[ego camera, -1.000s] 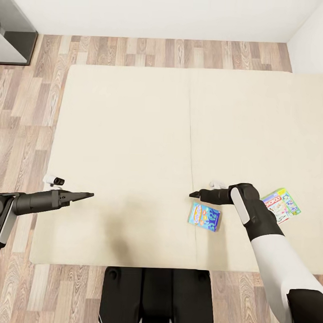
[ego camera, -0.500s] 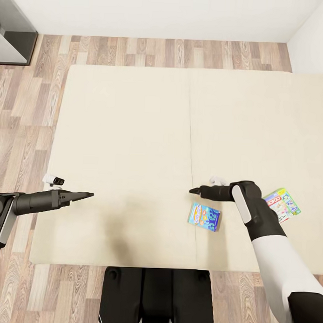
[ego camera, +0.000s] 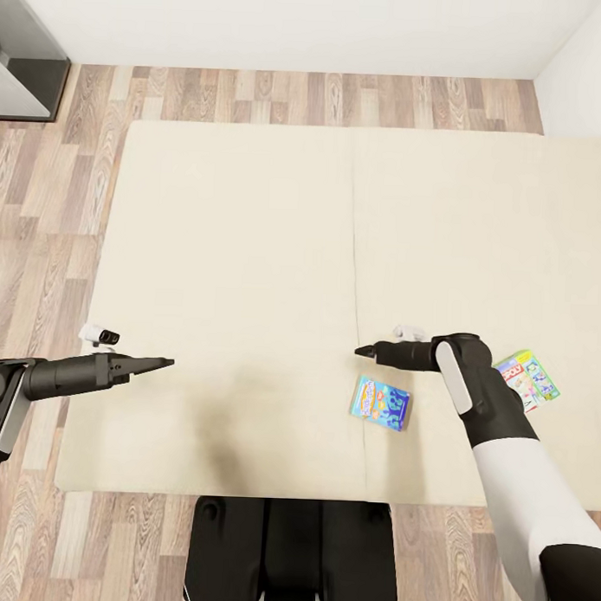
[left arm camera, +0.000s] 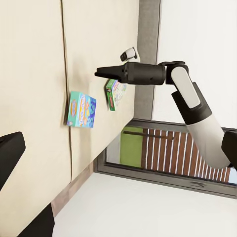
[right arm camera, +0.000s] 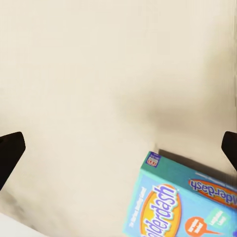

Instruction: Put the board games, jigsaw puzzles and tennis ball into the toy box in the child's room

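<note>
The blue board game (ego camera: 380, 403) lies flat on the cream bed (ego camera: 250, 247), just beside the bed's centre seam and near its front edge. The right claw (ego camera: 365, 350) hangs over the bed beyond the box, apart from it. In the right wrist view the 2 dark fingertips (right arm camera: 11, 150) sit wide apart at the edges with bare bedding between them, holding nothing; the box (right arm camera: 187, 197) is cut off at the frame's border, its lettering partly readable.

A 2nd board game (ego camera: 528, 379), green and white with a red logo, lies on the bed farther from the seam, partly hidden behind the right forearm.

The left claw (ego camera: 160, 362) hovers over the bed's left edge, well apart from both boxes. From the head view its fingers look pressed into 1 thin point; in the left wrist view only dark finger shapes show at the border, so I cannot tell its opening.

The bed is smooth and matte. Wood-plank floor (ego camera: 44, 196) surrounds it.
</note>
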